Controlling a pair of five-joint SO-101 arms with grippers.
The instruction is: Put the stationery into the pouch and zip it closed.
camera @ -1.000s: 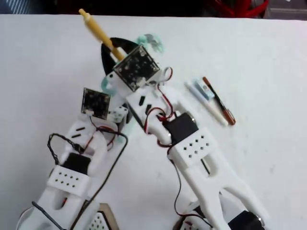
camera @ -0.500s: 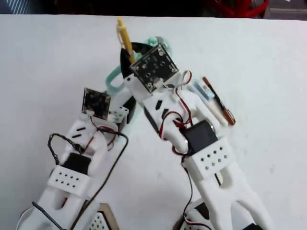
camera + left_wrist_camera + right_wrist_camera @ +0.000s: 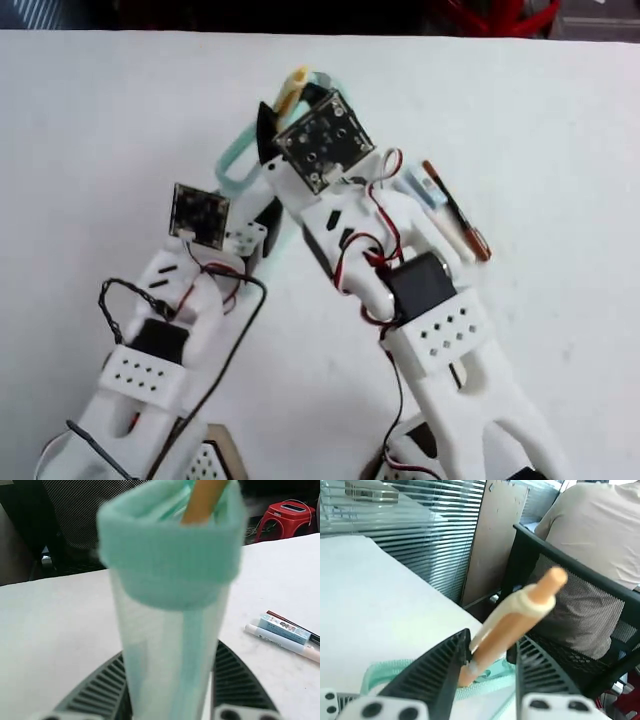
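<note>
The left claw (image 3: 170, 652) squeezes a see-through pouch (image 3: 170, 570) with a soft green rim, and the right claw (image 3: 492, 640) has let go of a smooth yellow pen (image 3: 520, 612).

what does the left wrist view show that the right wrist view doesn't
Left wrist view: the clear body of the pouch clamped in the left gripper, and spare stationery lying on the table. Right wrist view: the right gripper open around the yellow pen, its top end free. Shared: the yellow pen poking into the pouch's teal rim.
</note>
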